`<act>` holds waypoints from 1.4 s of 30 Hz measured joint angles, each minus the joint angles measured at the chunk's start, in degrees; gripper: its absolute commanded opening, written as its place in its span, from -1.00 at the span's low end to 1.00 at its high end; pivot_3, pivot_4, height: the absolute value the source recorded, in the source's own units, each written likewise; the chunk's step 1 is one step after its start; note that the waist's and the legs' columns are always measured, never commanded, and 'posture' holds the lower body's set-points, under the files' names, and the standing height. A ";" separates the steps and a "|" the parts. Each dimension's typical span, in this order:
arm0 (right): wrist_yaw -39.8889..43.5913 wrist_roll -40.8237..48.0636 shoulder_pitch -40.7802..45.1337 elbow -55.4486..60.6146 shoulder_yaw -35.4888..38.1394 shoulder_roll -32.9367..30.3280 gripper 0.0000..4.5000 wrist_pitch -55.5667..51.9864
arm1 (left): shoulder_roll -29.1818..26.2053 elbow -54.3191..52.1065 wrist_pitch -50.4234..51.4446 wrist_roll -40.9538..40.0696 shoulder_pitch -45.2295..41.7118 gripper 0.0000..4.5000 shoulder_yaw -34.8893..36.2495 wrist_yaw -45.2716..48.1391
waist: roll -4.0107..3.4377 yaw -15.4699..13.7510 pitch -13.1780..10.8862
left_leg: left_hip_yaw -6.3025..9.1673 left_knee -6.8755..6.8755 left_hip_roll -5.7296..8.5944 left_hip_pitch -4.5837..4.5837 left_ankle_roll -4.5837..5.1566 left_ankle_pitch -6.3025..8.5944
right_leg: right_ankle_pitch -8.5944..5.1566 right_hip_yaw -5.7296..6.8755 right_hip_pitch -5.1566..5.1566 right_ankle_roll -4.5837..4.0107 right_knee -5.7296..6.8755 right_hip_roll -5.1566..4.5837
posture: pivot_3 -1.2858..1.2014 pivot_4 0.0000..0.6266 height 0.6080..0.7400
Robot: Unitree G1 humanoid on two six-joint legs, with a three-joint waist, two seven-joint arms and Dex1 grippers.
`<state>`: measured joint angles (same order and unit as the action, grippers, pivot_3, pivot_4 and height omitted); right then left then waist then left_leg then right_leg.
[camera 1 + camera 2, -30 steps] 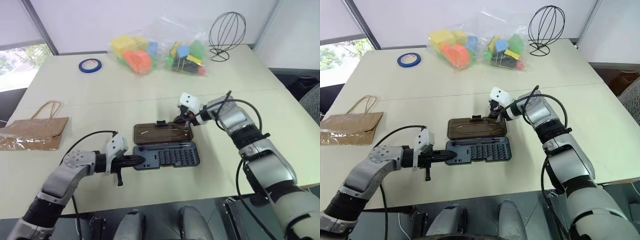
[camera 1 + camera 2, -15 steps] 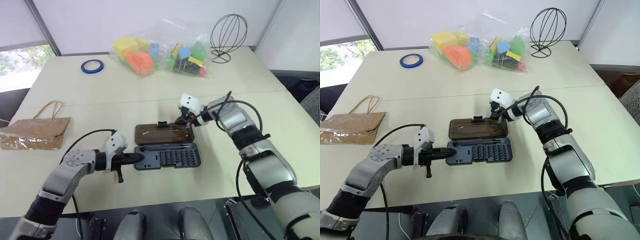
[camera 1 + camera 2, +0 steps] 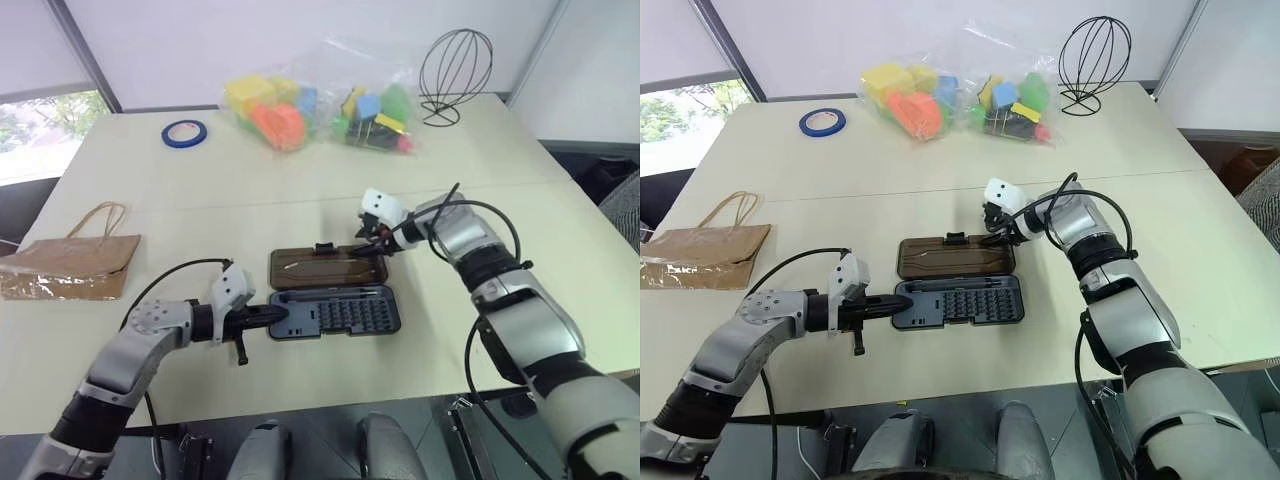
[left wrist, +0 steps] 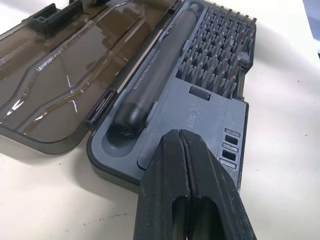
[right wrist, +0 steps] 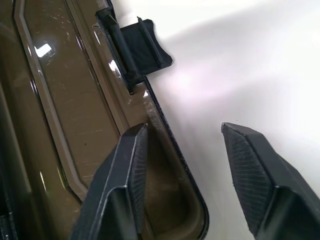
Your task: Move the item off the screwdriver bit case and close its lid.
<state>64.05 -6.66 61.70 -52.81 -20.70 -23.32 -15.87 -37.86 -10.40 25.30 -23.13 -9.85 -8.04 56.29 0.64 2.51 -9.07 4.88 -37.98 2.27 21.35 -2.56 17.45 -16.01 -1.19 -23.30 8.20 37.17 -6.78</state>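
Screwdriver bit case (image 3: 335,313) lies open near the front middle of the bench (image 3: 500,170), its grey tray toward the robot and its smoky lid (image 3: 325,268) folded flat on the bench behind it. The brown paper bag (image 3: 68,264) lies flat well off to the left, near the bench's left edge, apart from the case. Farther back sit a roll of blue tape (image 3: 182,132), two clear bags of colourful toys (image 3: 315,105) and a black wire stand (image 3: 455,62); none of them is near the case.

The left gripper (image 3: 272,317) rests at the tray's left end with its jaws pressed together, holding nothing. The right gripper (image 5: 182,167) hangs over the lid's far right corner, jaws apart: one finger over the lid's rim, the other over bare bench.

The left wrist view shows closer up what the head views also show: the dark driver handle (image 4: 160,70) lying in its groove beside rows of bits (image 4: 220,55). The right wrist view shows the black latch tab (image 5: 140,45) jutting from the lid's edge, close to the gripper.
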 measured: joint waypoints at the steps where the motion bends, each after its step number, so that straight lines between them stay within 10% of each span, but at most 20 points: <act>1: 0.10 -0.11 0.39 -0.88 -0.01 0.11 -0.05 0.34 | 0.09 0.00 -0.09 0.05 0.00 -1.00 0.00 -0.09 | 0.00 0.00 0.00 | 0.00 0.00 0.00 0.00 0.00 0.00 | 0.00 0.00 0.01 0.00 0.00 0.00 | 0.03 -0.52 1.00; 7: 3.45 -1.86 1.86 -3.50 -1.19 0.34 -0.98 3.73 | 0.63 0.02 -0.59 0.82 0.07 -1.00 -0.02 -0.71 | -0.04 -0.04 0.08 | 0.02 -0.01 0.01 -0.10 0.09 0.05 | 0.00 0.01 0.15 0.00 -0.05 0.00 | 0.03 -0.52 1.00; 25: 1.90 -7.02 -0.82 1.53 -2.87 -1.55 -0.98 14.06 | 2.11 -0.10 -0.46 1.23 0.51 -1.00 0.26 -2.78 | -0.05 -0.05 0.44 | 0.08 0.01 0.01 -0.11 0.10 0.06 | 0.00 0.05 0.18 -0.01 -0.09 0.00 | 0.03 -0.52 1.00; 42: -11.47 -17.42 -22.97 51.10 0.38 -13.25 -0.98 12.90 | 5.13 5.63 3.27 -0.20 -4.63 -1.00 3.24 -4.61 | -0.23 -0.37 0.23 | 0.00 0.04 0.02 0.17 0.11 0.07 | -0.01 0.02 -0.12 0.00 -0.13 0.00 | 0.03 -0.52 1.00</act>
<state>52.58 -24.09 38.73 -1.70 -20.32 -36.57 -2.97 -32.72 -4.76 28.57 -23.33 -14.48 -4.80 51.68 0.41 2.14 -8.84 4.88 -37.94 2.30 21.52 -2.45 17.52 -16.02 -1.16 -23.42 8.20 37.04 -6.79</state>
